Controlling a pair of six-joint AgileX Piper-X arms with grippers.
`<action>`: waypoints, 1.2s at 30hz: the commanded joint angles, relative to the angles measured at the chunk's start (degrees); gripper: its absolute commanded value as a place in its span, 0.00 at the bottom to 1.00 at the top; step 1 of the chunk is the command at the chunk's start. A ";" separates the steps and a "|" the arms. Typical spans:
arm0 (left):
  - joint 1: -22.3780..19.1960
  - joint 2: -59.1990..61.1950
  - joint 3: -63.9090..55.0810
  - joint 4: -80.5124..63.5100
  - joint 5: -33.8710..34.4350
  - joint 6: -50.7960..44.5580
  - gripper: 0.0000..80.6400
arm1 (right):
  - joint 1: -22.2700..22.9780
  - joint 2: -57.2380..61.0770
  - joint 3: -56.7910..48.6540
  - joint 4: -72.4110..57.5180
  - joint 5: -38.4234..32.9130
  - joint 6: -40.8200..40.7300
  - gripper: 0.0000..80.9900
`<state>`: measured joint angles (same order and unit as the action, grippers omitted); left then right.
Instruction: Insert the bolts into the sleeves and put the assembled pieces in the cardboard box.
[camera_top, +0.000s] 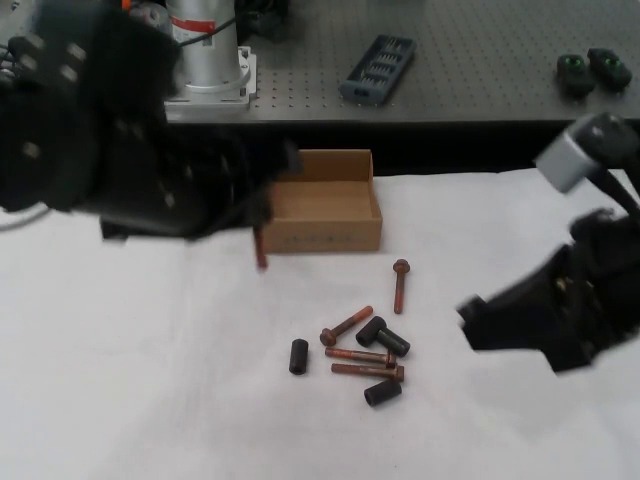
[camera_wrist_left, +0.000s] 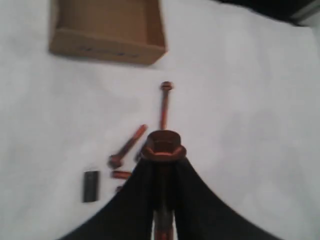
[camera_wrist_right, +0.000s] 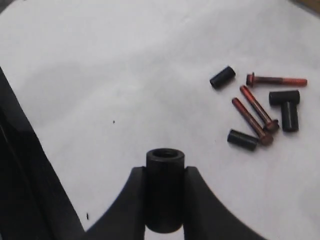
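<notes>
Up close, left pincer (camera_wrist_left: 163, 166) grips a bolt (camera_wrist_left: 163, 147), right pincer (camera_wrist_right: 165, 173) a sleeve (camera_wrist_right: 165, 192).

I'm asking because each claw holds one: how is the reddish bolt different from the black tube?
The reddish-brown metal bolt has a slim shank and a wide flanged head; the short black cylindrical sleeve is thicker and plain. The bolt's end is solid; the sleeve's end has a hole. The left gripper holds the bolt, the right gripper the sleeve. Both are clamped in a gripper.
</notes>
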<state>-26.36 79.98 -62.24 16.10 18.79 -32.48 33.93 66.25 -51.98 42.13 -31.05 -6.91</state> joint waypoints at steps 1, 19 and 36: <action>0.35 -1.36 -0.28 -7.13 10.89 1.62 0.01 | 1.42 1.46 -0.18 -4.92 -2.64 2.65 0.03; 2.22 -2.54 -0.28 -14.08 17.99 1.76 0.01 | 6.73 7.56 -0.18 -30.50 -0.39 20.21 0.03; 2.22 -3.49 -0.28 -14.08 17.98 1.09 0.01 | 6.73 7.56 -0.18 -34.08 -0.39 22.73 0.03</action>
<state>-24.29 77.16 -62.24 2.81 36.00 -31.44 40.77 73.73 -51.98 9.14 -31.08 15.81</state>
